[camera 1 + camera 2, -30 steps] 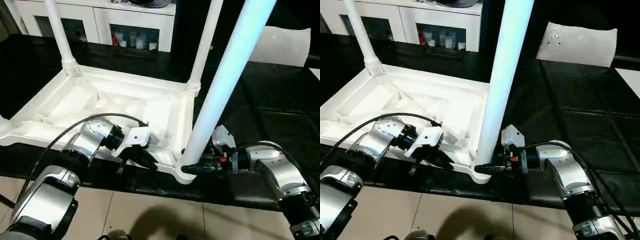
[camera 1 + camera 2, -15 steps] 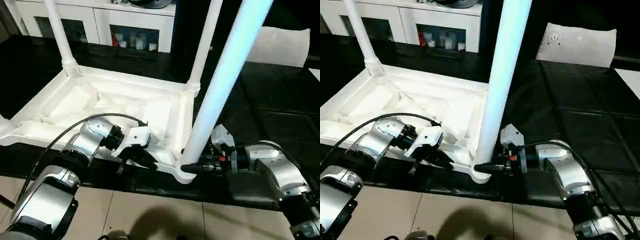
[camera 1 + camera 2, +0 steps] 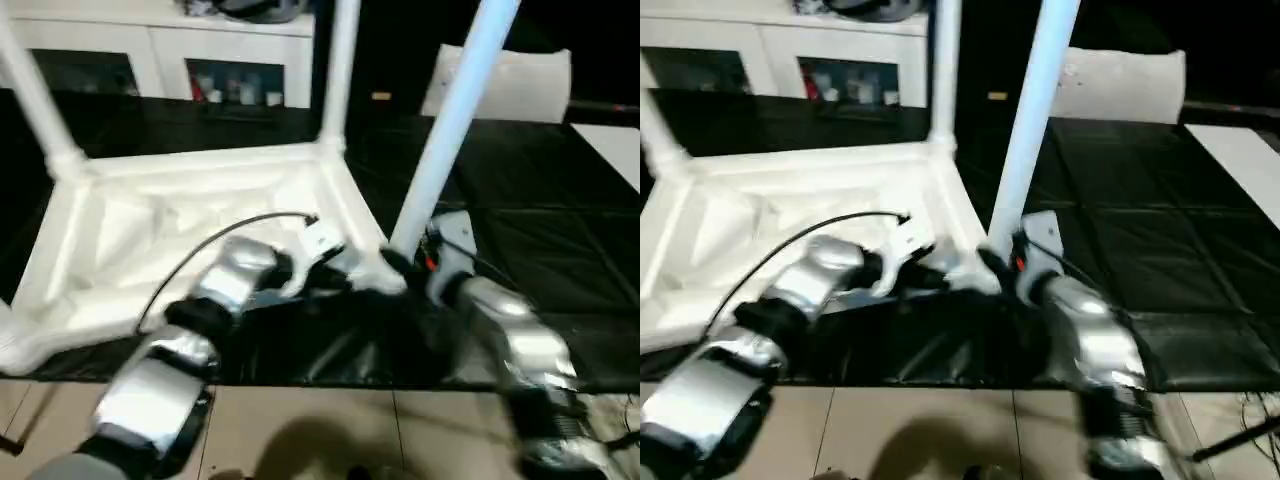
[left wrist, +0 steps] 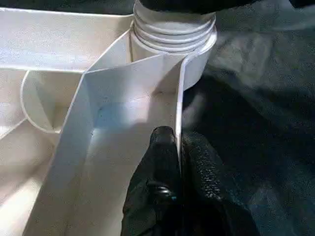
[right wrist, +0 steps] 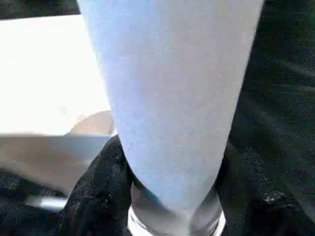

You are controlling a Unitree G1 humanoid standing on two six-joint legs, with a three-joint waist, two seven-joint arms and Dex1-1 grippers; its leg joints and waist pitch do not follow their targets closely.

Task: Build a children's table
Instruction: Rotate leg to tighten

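left gripper: clenched on tabletop rim | right gripper: grasping leg base at corner socket

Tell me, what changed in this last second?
The tabletop has swung round on the black mat: its near corner, with the leg standing in it, went away from the robot, and the far left corner came nearer. The camera shifted too. Unchanged: the left gripper still pinches the rim, and the right gripper still clasps the leg's foot.
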